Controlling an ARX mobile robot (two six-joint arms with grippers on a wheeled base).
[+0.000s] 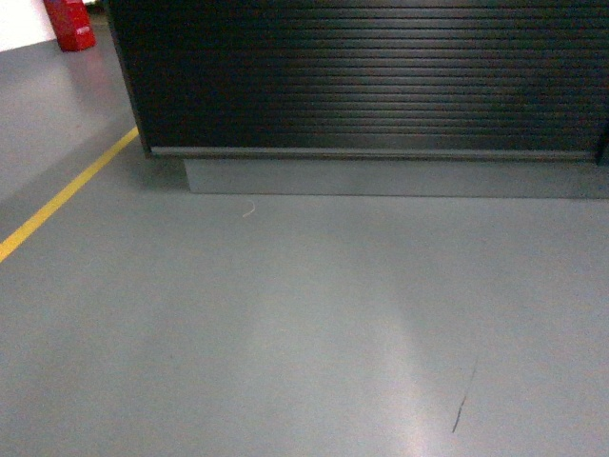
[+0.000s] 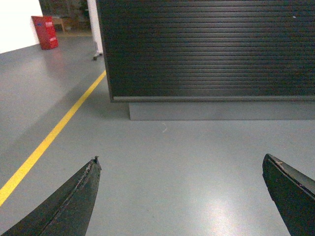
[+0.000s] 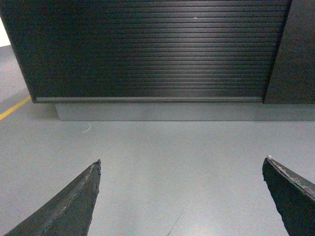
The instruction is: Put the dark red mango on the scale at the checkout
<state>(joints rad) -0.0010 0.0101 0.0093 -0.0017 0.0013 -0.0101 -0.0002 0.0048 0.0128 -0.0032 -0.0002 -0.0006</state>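
Note:
The checkout [image 1: 362, 76] fills the top of the head view: a black counter with a horizontally ribbed front on a grey plinth [image 1: 381, 177]. It also shows ahead as the checkout [image 2: 206, 49] in the left wrist view and the checkout [image 3: 147, 49] in the right wrist view. My left gripper [image 2: 181, 160] is open over bare grey floor, nothing between its fingers. My right gripper [image 3: 182, 160] is open too, also empty. The dark red mango and the scale are out of view. Neither gripper shows in the head view.
A yellow floor line [image 1: 62, 195] runs diagonally at the left. A red object [image 1: 69, 24] stands at the far left beyond the counter's corner. A thin dark scratch [image 1: 463, 395] marks the grey floor. A black side panel [image 3: 295, 49] adjoins the counter on the right.

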